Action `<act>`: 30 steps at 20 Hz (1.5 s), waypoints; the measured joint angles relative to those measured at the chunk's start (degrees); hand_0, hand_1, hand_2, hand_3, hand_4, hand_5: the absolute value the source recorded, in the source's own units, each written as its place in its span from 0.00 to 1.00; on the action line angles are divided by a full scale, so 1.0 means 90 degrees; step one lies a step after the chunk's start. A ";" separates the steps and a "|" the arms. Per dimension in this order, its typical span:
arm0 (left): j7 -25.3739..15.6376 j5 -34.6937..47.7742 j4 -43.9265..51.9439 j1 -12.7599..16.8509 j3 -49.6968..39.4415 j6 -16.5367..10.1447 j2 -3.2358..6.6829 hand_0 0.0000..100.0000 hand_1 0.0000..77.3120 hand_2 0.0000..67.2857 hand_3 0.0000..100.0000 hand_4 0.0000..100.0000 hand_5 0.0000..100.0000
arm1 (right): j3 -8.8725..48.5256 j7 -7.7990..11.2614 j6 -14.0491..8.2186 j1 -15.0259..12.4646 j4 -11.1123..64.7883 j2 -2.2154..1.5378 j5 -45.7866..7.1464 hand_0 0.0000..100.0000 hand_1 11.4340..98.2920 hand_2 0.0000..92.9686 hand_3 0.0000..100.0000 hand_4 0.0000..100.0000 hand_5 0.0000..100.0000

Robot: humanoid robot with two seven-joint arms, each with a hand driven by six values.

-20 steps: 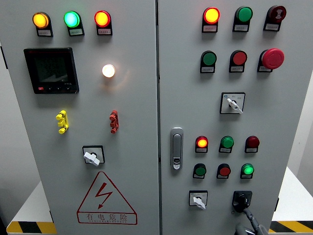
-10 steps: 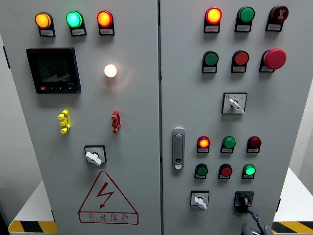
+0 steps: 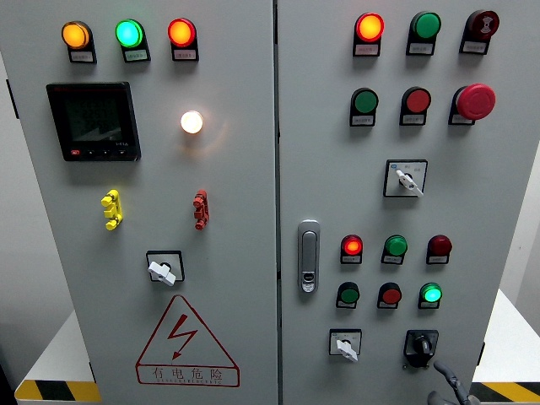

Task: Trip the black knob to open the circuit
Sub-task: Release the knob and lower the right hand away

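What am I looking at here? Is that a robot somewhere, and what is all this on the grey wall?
This one picture comes from a camera on a humanoid robot's head, so you see what it sees. The grey wall is an electrical cabinet with two doors. On them sit round lamps and push buttons, some lit, such as the green lamp at the top left. There is also a dark display, a red mushroom-shaped stop button, a door handle and a warning triangle with a lightning bolt.

The robot's job concerns the black knob at the lower right. Of the robot itself, only the grey fingers of its right hand peek in at the bottom edge, just below that knob, not touching it. Nothing is held. The left hand is out of view.
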 measured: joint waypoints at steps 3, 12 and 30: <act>0.0000 0.0000 0.0000 0.0000 0.0000 0.0000 0.0000 0.00 0.00 0.29 0.26 0.10 0.09 | -0.0016 0.0000 0.0000 -0.0173 0.0176 0.0043 -0.0061 0.98 0.32 0.05 0.66 0.56 0.84; 0.0000 0.0000 0.0000 0.0000 0.0000 0.0000 0.0000 0.00 0.00 0.29 0.26 0.10 0.09 | -0.0072 -0.0011 0.0000 -0.0620 0.0719 0.0008 -0.0179 0.93 0.25 0.01 0.29 0.20 0.45; 0.0000 0.0000 0.0000 0.0000 0.0000 0.0000 0.0000 0.00 0.00 0.29 0.26 0.10 0.09 | 0.0008 -0.0009 -0.0039 -0.1408 0.1219 0.0063 -0.0450 0.87 0.33 0.03 0.26 0.18 0.38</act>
